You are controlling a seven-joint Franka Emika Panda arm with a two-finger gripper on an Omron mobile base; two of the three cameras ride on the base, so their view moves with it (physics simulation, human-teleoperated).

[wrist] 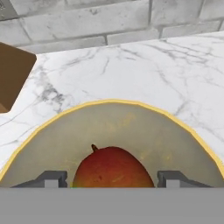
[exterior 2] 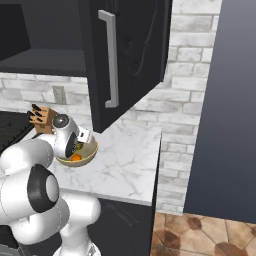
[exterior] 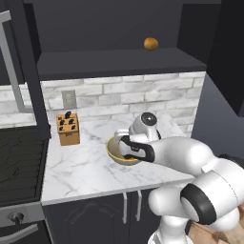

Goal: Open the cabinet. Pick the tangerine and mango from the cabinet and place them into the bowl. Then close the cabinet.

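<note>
2 tool (wrist: pixel 112 177) fingers stood apart beside the mango (wrist: pixel 113 168), which lay in the bowl (wrist: pixel 52 140) on the bench (wrist: pixel 144 70). Its skin looked smooth and slippery, its flesh soft; a gentle hold across its middle would suit.

The wide round tan-gold bowl (wrist: pixel 52 140) has a brighter yellow rim and a dull olive-tan inside. The oval mango (wrist: pixel 113 168) in it is red shading to orange, with a dark stem. A small bright orange tangerine (exterior 2: pixel 76 157) lies in the bowl too. The white marble bench (exterior: pixel 81 164) carries grey veining. The wall of pale grey-white bricks (exterior: pixel 138 97) has darker joints. The big wall cabinet (exterior 2: pixel 135 55) is dark charcoal with a silver bar handle (exterior 2: pixel 111 60). A brownish-orange round fruit (exterior: pixel 151 44) sits on its shelf. The wooden knife block (exterior: pixel 68 128) is tan with black handles.
</note>
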